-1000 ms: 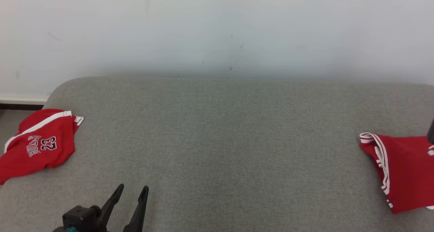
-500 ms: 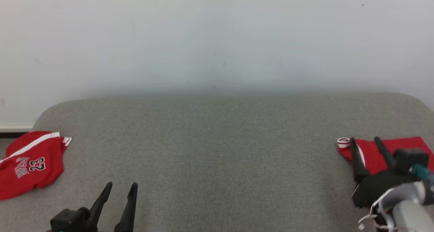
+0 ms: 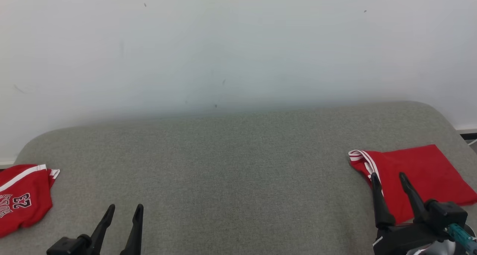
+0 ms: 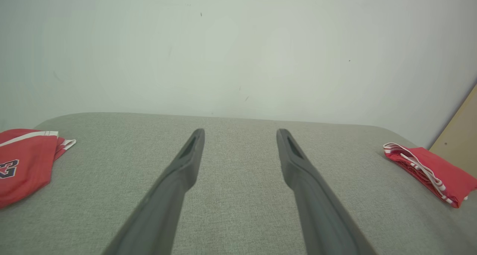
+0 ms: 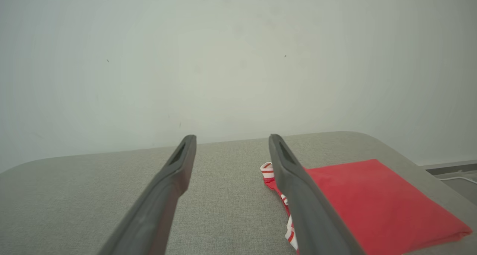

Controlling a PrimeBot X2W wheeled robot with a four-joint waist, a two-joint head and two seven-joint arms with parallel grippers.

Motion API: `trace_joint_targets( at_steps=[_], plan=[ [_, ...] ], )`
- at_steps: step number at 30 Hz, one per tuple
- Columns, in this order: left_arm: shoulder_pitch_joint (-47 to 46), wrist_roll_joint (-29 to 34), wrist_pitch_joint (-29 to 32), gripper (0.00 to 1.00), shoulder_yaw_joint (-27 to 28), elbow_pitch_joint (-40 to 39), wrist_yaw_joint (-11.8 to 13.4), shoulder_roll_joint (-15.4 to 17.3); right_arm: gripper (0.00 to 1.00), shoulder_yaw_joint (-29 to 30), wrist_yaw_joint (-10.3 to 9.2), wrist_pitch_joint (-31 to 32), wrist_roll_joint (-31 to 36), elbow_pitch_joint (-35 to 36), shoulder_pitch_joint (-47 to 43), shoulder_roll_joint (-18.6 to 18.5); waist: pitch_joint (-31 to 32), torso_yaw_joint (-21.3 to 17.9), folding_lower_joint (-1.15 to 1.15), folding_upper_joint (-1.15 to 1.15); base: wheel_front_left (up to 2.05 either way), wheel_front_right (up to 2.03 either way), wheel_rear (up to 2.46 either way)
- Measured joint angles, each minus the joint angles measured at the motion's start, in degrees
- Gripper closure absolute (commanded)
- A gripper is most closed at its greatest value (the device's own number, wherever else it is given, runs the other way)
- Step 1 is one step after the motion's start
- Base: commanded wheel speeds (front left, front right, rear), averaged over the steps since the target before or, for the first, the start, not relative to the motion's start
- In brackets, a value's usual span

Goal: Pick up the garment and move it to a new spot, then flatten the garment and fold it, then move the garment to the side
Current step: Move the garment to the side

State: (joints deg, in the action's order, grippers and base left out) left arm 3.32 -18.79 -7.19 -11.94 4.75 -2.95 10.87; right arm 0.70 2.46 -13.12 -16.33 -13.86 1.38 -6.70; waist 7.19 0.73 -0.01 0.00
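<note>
Head view: garment (image 3: pixel 417 173) right, jersey (image 3: pixel 22 201) left

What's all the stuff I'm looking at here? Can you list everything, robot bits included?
Padded surface: one, grey, spanning the scene.
Wall: one, white, behind it.
Folded garment: one, red with white-striped trim, right end of the surface.
Numbered jersey: one, red with "23", rumpled, left end.
Left claw: one, dark, open, lower left.
Right claw: one, dark, open, lower right, by the folded garment.
</note>
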Motion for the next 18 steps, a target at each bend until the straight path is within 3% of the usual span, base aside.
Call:
trace_joint_targets(
  at_steps=[18],
  plan=[
    [-0.4, 0.1, -0.4, 0.0, -0.9, 0.3, 0.4, 0.0, 0.0, 1.5, -1.01, -0.1, -0.8, 5.1, -4.9, 0.2, -0.6, 0.8, 0.01, 0.0, 0.0, 0.0, 0.0]
  ],
)
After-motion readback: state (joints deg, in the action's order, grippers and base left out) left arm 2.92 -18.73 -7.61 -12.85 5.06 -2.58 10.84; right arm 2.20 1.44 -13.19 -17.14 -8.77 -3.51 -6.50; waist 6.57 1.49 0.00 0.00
